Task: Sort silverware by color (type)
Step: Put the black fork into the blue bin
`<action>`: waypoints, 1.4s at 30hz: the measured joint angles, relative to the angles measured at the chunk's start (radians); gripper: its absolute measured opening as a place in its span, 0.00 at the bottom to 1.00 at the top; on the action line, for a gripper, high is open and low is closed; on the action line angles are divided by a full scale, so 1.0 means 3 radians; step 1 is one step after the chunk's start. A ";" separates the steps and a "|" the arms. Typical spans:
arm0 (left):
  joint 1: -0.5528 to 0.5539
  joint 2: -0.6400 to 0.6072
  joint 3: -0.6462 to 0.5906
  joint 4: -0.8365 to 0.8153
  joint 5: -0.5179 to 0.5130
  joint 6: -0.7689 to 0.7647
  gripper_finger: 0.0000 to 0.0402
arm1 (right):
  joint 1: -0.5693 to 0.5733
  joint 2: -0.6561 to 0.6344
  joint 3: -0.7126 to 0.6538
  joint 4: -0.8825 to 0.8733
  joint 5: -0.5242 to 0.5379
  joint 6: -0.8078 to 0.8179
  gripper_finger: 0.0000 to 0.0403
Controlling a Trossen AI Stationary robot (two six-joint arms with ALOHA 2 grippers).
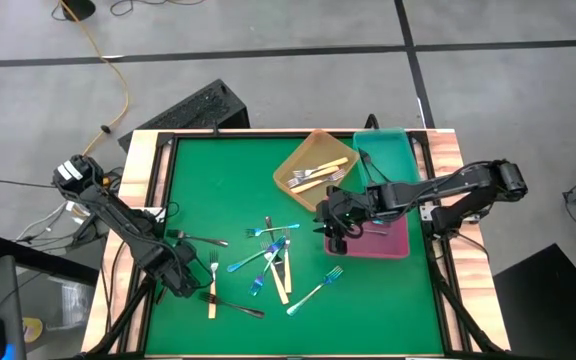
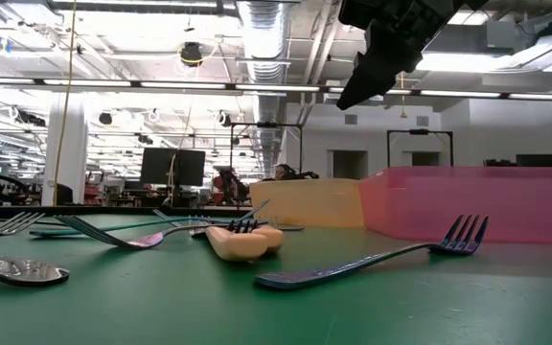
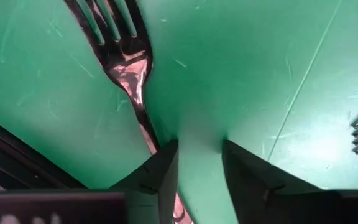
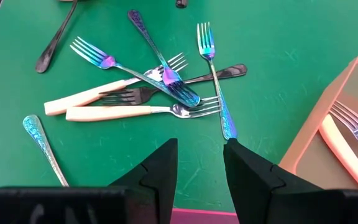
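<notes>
Pressing down at the green mat's (image 1: pixel 228 180) near-left corner, the left gripper (image 3: pixel 199 163) has its fingers slightly parted beside a black fork (image 3: pixel 124 59) — whether it grips is hard to tell. Right gripper (image 4: pixel 199 163) — narrowly parted, empty — hangs above scattered forks (image 4: pixel 148 87), near the pink tray (image 1: pixel 393 245).

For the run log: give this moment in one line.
left gripper: down at black fork | right gripper: empty, above pile | orange tray: cream forks

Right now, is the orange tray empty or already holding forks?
Holding forks: the orange tray has a few cream-handled forks lying inside, seen from above.
</notes>
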State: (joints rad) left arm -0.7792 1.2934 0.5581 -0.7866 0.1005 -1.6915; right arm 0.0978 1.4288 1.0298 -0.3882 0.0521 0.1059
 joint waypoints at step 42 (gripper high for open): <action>-0.0070 0.0003 0.0353 -0.0649 -0.0290 -0.0203 0.32 | 0.0023 -0.0001 -0.0161 0.0080 -0.0001 0.0093 0.38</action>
State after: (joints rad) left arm -0.8001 1.2942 0.6640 -0.9815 0.0135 -1.7525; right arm 0.1047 1.4284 0.9813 -0.3641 0.0517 0.1337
